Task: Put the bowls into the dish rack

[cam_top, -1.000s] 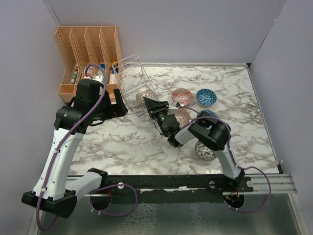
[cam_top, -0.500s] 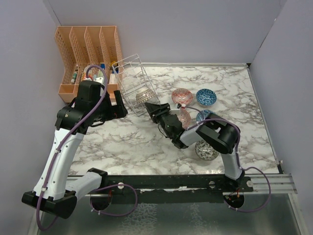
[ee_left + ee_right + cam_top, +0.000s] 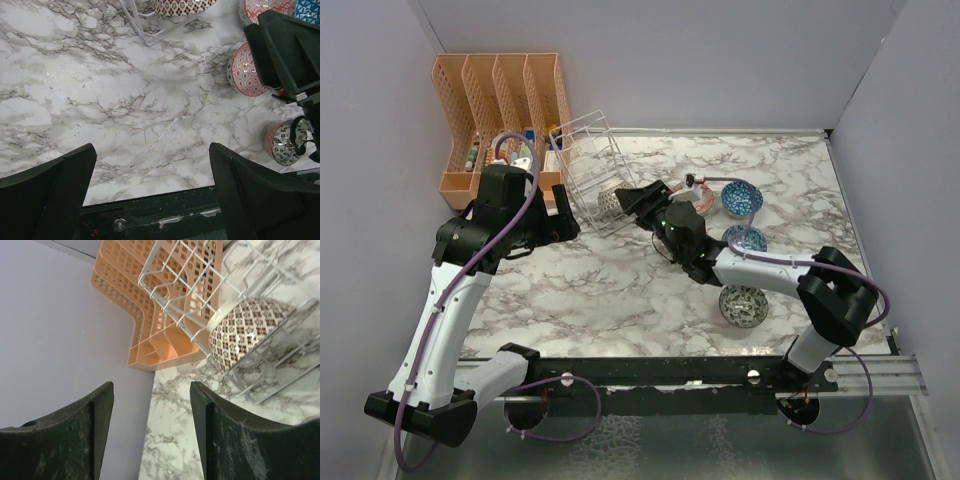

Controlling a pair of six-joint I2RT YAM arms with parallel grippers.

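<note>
Right hand point(image 3: 632, 200) a little farther up the table point(image 3: 580, 290), jaws wider (elbow point(image 3: 840, 292) now far out to the right).

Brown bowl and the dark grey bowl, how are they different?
The brown bowl leans on its edge inside the dish rack; the dark grey bowl sits flat on the table, opening up. The brown bowl has brown diamonds, the dark grey bowl a grey pattern. Both are small, round, patterned.

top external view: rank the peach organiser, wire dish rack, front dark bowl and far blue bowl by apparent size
Largest: peach organiser.
Next: dish rack, smaller in outline.
Then: dark bowl.
Last: far blue bowl, a little smaller.
</note>
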